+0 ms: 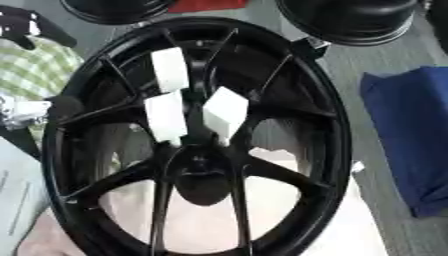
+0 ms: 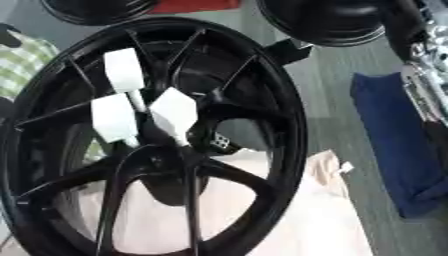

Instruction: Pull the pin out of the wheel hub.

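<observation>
On a grey floor we see the wheel hub, white pins still in — robot hand state unclear.

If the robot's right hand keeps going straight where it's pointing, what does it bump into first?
Probably the blue cloth: the right hand points down at it, though depth is unclear.

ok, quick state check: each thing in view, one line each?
wheel hub: tilted up on its rim, spoked face toward the camera
white blocks: three, sticking out from the spokes near the centre, none removed
pink cloth: lying under and behind the wheel
blue cloth: lying flat at the right
robot arm: at the upper right edge, hand visible
</observation>
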